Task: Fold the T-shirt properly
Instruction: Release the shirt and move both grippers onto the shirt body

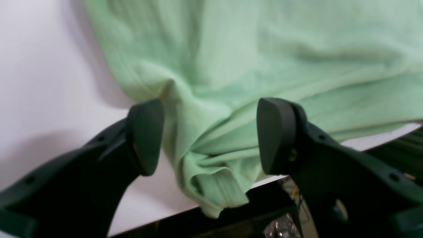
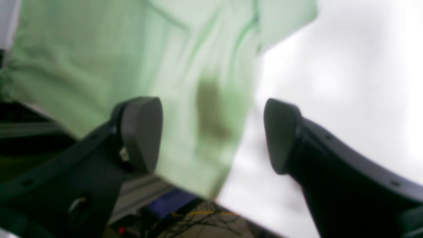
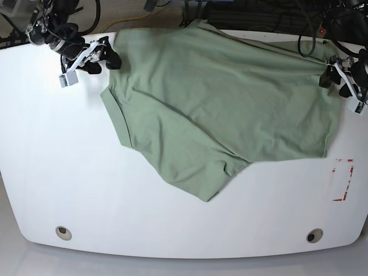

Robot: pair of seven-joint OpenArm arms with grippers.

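The pale green T-shirt (image 3: 218,109) lies spread and rumpled across the far half of the white table (image 3: 57,172). One edge reaches the far rim. My left gripper (image 1: 210,137) is open at the shirt's right edge (image 3: 329,75), and a bunched corner of cloth (image 1: 211,172) hangs over the table rim between its fingers, unpinched. At the shirt's far-left corner (image 3: 108,56), my right gripper (image 2: 211,134) is open too. A flap of the shirt (image 2: 205,125) with a dark blurred patch lies between its pads, which stand well apart.
A red dashed rectangle (image 3: 343,180) is marked near the table's right edge. Two round holes (image 3: 64,232) (image 3: 314,235) sit near the front edge. Cables and dark gear (image 3: 241,11) crowd the space behind the far rim.
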